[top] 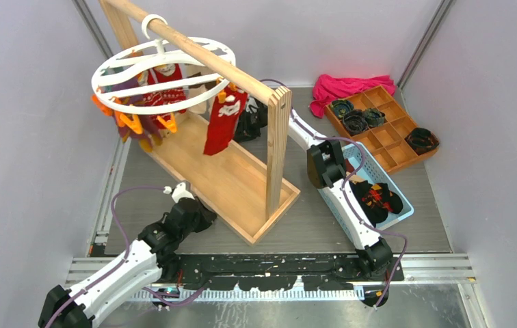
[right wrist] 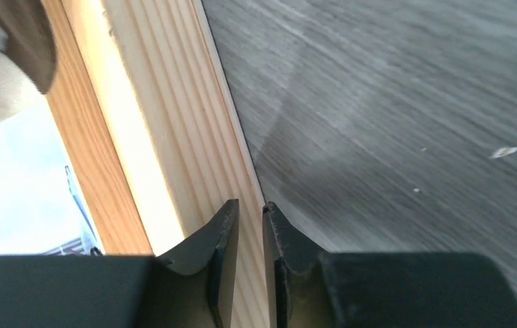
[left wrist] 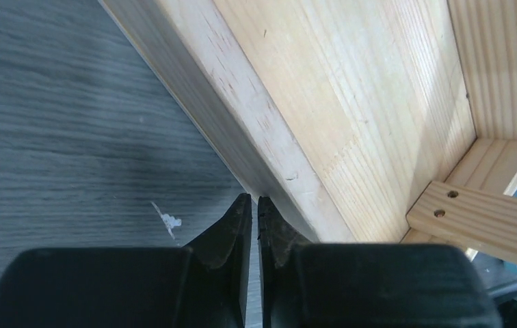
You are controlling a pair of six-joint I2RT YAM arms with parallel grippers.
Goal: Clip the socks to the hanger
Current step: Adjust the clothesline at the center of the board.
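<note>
Grey table [top: 420,205] holds the clip hanger [top: 163,68] on its rack [top: 228,179] toward the far-left corner and loose socks [top: 379,198] in a basket [top: 397,220] near the right edge — left gripper [left wrist: 254,201] and right gripper [right wrist: 250,208] both with jaws together, empty — so best open wide, pinch one cuff only.

Pale wooden rack [top: 221,178] with visible grain, smooth and matt; glossy white plastic round hanger [top: 163,68] carrying orange plastic clips [top: 129,123]; soft red knitted socks [top: 223,123]; matt grey wood-grain tabletop [left wrist: 71,123]; perforated light-blue plastic basket [top: 377,166]
</note>
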